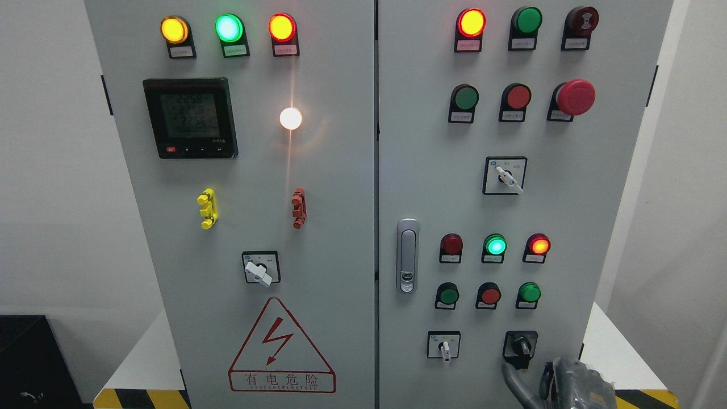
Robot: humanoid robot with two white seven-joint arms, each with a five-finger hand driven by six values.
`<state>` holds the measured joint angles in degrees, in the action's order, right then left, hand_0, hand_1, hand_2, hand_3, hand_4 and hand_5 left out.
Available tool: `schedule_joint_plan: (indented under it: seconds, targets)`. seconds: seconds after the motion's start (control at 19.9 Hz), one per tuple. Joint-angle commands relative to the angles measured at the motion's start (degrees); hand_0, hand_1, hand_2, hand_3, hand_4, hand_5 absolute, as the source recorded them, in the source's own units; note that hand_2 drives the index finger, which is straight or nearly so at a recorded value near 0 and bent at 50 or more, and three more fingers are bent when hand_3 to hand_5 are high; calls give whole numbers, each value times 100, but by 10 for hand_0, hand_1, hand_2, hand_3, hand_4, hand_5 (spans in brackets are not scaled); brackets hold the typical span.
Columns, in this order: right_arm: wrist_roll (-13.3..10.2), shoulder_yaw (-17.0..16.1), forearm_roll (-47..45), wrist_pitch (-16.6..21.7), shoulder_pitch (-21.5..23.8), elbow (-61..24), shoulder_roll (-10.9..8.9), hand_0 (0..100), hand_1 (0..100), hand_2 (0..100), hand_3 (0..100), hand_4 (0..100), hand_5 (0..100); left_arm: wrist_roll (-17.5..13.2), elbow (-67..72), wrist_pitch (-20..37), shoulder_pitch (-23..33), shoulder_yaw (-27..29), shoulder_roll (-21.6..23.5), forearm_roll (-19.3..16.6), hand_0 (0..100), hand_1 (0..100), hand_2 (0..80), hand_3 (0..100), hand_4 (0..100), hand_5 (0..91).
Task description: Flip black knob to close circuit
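Note:
The black knob (520,344) is a small rotary selector on a black plate, low on the right door of the grey cabinet (602,227). Its handle points roughly downward. My right hand (534,379) comes in at the bottom right edge, grey and only partly in frame. It sits just below and to the right of the knob. One finger (511,379) curves up toward the knob's plate and stops short of it. The hand holds nothing. My left arm does not show.
A white selector (445,347) sits left of the black knob, with three push buttons (489,295) above. Higher up are another selector (507,177), a red mushroom stop (575,97) and a door latch (407,255). The left door carries a meter (190,117) and a warning triangle (281,349).

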<state>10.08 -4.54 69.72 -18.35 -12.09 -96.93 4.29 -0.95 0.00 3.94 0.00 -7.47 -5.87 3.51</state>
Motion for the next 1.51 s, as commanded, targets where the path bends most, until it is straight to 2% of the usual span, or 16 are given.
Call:
schedule_joint_plan:
  seconds: [0.0, 0.1, 0.25, 0.45, 0.55, 0.6, 0.65, 0.7, 0.75, 0.8, 0.9, 0.95, 1.1, 1.2, 1.36, 1.46]
  targets:
    - [-23, 94, -19, 15, 145, -352, 19, 0, 0, 815, 989, 882, 951, -1, -132, 2, 123, 0, -2, 0, 120, 556, 0, 0, 0, 0]
    - [-23, 76, -255, 15, 241, -519, 72, 0, 0, 796, 974, 878, 945, -1, -132, 2, 123, 0, -2, 0, 120, 556, 0, 0, 0, 0]
    - [-41, 67, -1282, -2, 540, -905, 89, 0, 0, 702, 951, 849, 894, -1, -132, 2, 123, 0, -2, 0, 120, 556, 0, 0, 0, 0]
    - [-506, -20, -2250, 15, 1005, -1240, 229, 0, 0, 571, 852, 786, 751, -1, -132, 2, 123, 0, -2, 0, 120, 556, 0, 0, 0, 0]
    - [-629, -108, -2776, 120, 1190, -1416, 309, 0, 0, 525, 809, 747, 696, -1, -132, 2, 123, 0, -2, 0, 120, 556, 0, 0, 0, 0]
    - [-743, -134, -3145, 243, 1278, -1477, 309, 0, 0, 493, 773, 708, 645, -1, -132, 2, 123, 0, 7, 0, 120, 556, 0, 0, 0, 0]
    - [-909, -143, -3462, 409, 1383, -1487, 309, 0, 0, 446, 704, 630, 549, -1, -132, 2, 123, 0, -2, 0, 120, 556, 0, 0, 0, 0]
    - [-1042, -161, -3682, 620, 1489, -1487, 309, 0, 0, 430, 685, 612, 521, -1, -132, 2, 123, 0, -2, 0, 120, 556, 0, 0, 0, 0]
    - [-1095, -213, -3859, 857, 1586, -1487, 300, 0, 0, 396, 632, 545, 427, -1, -132, 2, 123, 0, -2, 0, 120, 556, 0, 0, 0, 0]
    - [-1096, -283, -4095, 1077, 1682, -1478, 300, 0, 0, 344, 546, 454, 344, -1, -132, 2, 123, 0, -2, 0, 120, 556, 0, 0, 0, 0]
    - [-1113, -293, -4832, 1307, 1849, -1504, 292, 0, 0, 300, 482, 401, 311, -1, -132, 2, 123, 0, -2, 0, 120, 556, 0, 0, 0, 0]
    - [-1113, -293, -5245, 1316, 1946, -1557, 283, 0, 0, 252, 422, 354, 285, -1, -132, 2, 123, 0, -2, 0, 120, 556, 0, 0, 0, 0]
    - [-1113, -293, -6344, 1334, 2175, -1733, 274, 0, 0, 186, 340, 303, 259, -1, -132, 2, 123, 0, -2, 0, 120, 556, 0, 0, 0, 0]
    - [-1113, -302, -6925, 1430, 2272, -1777, 274, 0, 0, 132, 287, 245, 204, -1, -132, 2, 123, 0, -2, 0, 120, 556, 0, 0, 0, 0]
    - [-1017, -302, -7463, 1772, 2482, -1777, 265, 0, 0, 102, 247, 201, 123, -1, -132, 2, 123, 0, -2, 0, 120, 556, 0, 0, 0, 0]
    - [-746, -275, -7621, 1913, 2553, -1759, 265, 0, 0, 63, 196, 139, 33, -1, -132, 2, 123, 0, -2, 0, 120, 556, 0, 0, 0, 0]
